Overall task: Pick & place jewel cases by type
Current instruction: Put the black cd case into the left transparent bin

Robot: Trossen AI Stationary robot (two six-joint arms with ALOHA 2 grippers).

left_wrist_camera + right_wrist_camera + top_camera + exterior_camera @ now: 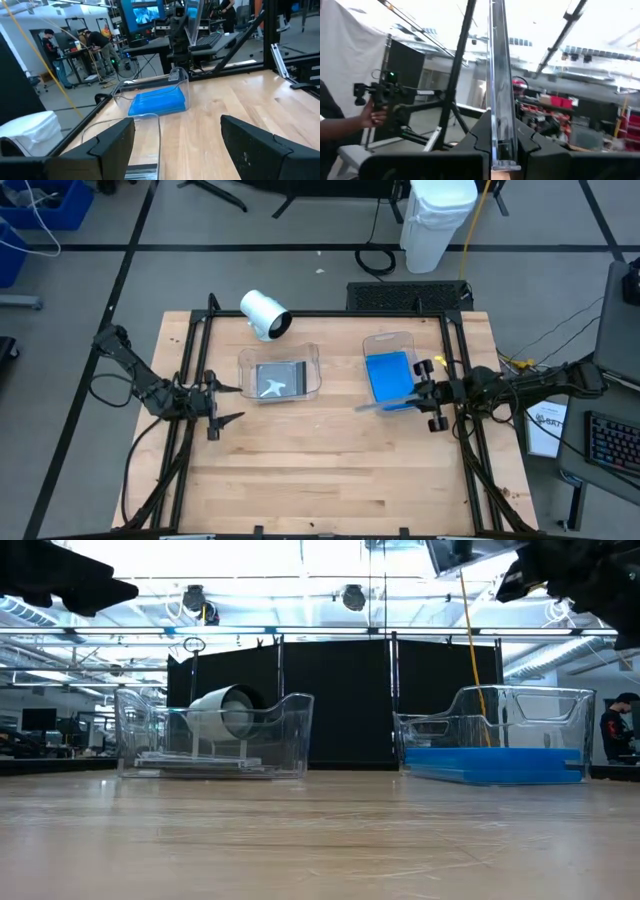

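Several bright blue jewel cases (388, 375) lie stacked flat in the right clear tray (392, 340), also visible in the low view (495, 762). Dark grey/clear cases (278, 380) lie in the left clear tray (312, 358). My right gripper (418, 397) is shut on one more clear case (385, 404), above the right tray's near end. My left gripper (228, 402) hangs open over the table's left side, just left of the left tray. Its fingers are wide apart in the left wrist view (177, 145). My right gripper (501, 150) pinches the clear case between its two fingers at one edge (501, 130). The fingers come level from the table's right. The case stands on edge, seen edge-on in both views, lifted clear of the table and reaching toward the table's left (365, 407).
A white cylinder (265, 313) lies behind the left tray at the far edge. Black frame rails (190, 380) run along both sides of the table. The near half of the wooden tabletop (320, 470) holds no objects. People stand in the room beyond.
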